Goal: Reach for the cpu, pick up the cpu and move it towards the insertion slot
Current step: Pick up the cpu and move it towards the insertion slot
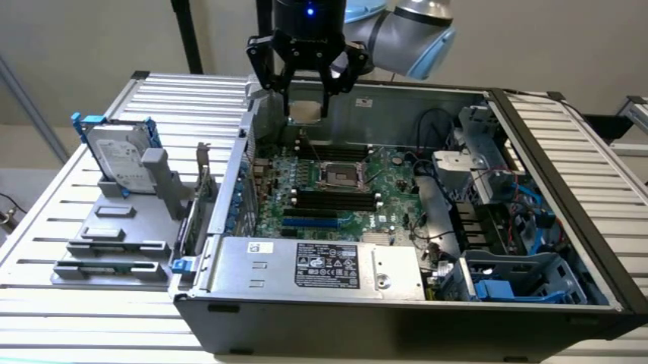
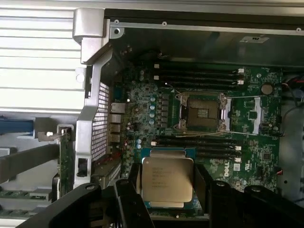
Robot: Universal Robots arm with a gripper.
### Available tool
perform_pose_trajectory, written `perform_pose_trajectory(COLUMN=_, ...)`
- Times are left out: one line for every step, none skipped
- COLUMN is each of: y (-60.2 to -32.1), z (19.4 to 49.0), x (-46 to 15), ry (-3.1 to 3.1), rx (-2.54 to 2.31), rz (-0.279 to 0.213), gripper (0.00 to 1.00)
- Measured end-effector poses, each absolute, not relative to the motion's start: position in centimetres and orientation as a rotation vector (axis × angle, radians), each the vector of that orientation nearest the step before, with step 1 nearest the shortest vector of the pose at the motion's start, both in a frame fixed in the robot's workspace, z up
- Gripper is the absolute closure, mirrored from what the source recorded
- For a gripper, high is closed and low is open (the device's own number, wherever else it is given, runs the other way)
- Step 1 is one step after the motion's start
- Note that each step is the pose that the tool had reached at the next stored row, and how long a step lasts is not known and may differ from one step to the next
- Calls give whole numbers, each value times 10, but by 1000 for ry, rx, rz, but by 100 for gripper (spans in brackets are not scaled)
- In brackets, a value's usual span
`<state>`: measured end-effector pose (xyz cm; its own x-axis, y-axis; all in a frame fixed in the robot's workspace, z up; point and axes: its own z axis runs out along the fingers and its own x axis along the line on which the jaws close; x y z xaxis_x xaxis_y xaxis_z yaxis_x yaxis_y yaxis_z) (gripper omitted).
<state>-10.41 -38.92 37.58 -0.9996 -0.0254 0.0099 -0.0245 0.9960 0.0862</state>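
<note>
The cpu point(image 2: 167, 181), a flat square chip with a shiny silver top, is held between my black fingers point(image 2: 204, 183). In the exterior view my gripper point(image 1: 306, 102) hangs above the far edge of the open computer case, shut on the cpu point(image 1: 306, 111), which shows as a pale square between the fingers. The insertion slot point(image 1: 339, 176) is a square socket with a silver frame and dark centre on the green motherboard, below and slightly toward the exterior view's right of the gripper. The wrist view has the insertion slot point(image 2: 201, 111) well apart from the held chip.
Long black memory slots point(image 1: 329, 201) lie beside the socket. A silver power supply point(image 1: 314, 265) fills the case's near side. Cables and blue drive bays point(image 1: 506, 227) crowd the exterior view's right. A hard drive with blue rails point(image 1: 120, 155) stands in a grey fixture on the slatted table point(image 1: 61, 227).
</note>
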Motion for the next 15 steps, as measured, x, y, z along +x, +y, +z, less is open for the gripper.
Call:
perform_pose_trajectory(y=-387, z=376, x=-102, ry=-3128, rx=39, rz=-128, gripper=45)
perform_pose_trajectory(y=-385, z=376, x=-100, ry=-3128, rx=39, rz=-122, gripper=45)
perform_pose_trajectory(y=-384, z=376, x=-97, ry=-3128, rx=39, rz=-117, gripper=45)
perform_pose_trajectory(y=-382, z=376, x=-95, ry=-3128, rx=39, rz=-111, gripper=45)
perform_pose_trajectory(y=-380, z=375, x=-93, ry=-3128, rx=39, rz=-105, gripper=45)
perform_pose_trajectory(y=-378, z=375, x=-90, ry=-3128, rx=39, rz=-99, gripper=45)
perform_pose_trajectory(y=-376, z=375, x=-88, ry=-3128, rx=39, rz=-94, gripper=45)
perform_pose_trajectory(y=-374, z=375, x=-86, ry=-3129, rx=39, rz=-89, gripper=45)
perform_pose_trajectory(y=-373, z=375, x=-83, ry=-3129, rx=39, rz=-84, gripper=45)
perform_pose_trajectory(y=-371, z=375, x=-80, ry=-3129, rx=39, rz=-79, gripper=45)
perform_pose_trajectory(y=-369, z=375, x=-78, ry=-3129, rx=39, rz=-74, gripper=45)
perform_pose_trajectory(y=-367, z=375, x=-75, ry=-3129, rx=39, rz=-70, gripper=45)
perform_pose_trajectory(y=-366, z=374, x=-73, ry=-3129, rx=39, rz=-66, gripper=45)
perform_pose_trajectory(y=-364, z=374, x=-70, ry=-3129, rx=39, rz=-62, gripper=45)
perform_pose_trajectory(y=-362, z=374, x=-67, ry=-3129, rx=39, rz=-60, gripper=45)
